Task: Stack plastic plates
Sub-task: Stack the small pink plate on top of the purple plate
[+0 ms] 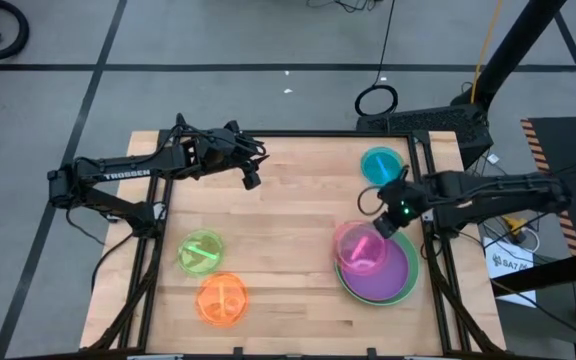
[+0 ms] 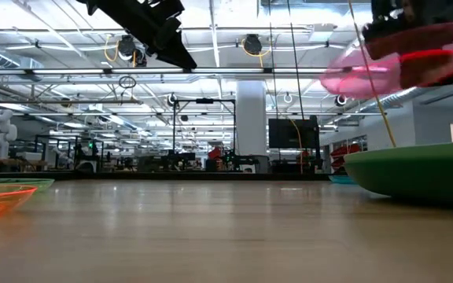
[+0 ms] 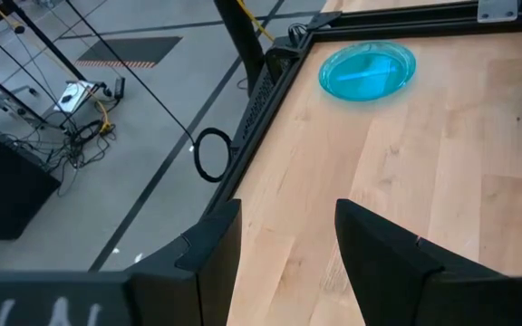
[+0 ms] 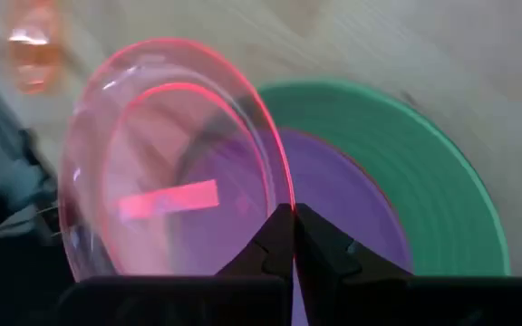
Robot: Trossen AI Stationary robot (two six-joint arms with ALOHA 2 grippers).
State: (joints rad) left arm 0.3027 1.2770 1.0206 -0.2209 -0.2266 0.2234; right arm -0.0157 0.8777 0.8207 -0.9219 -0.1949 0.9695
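- Right gripper (image 1: 386, 226) pinches the rim of the pink plate (image 1: 360, 248), holding it tilted in the air above the purple plate (image 1: 386, 278).
- Purple plate lies inside the green plate (image 1: 409, 288) at the table's (image 1: 288, 250) right side, as the high view shows it.
- Blue plate (image 1: 381, 165) lies flat near the far right corner.
- Lime plate (image 1: 201, 251) and orange plate (image 1: 222, 299) lie just beside each other on the left half.
- Left gripper (image 1: 251, 178) hangs over the far left area with fingers (image 3: 383, 263) parted, holding nothing.
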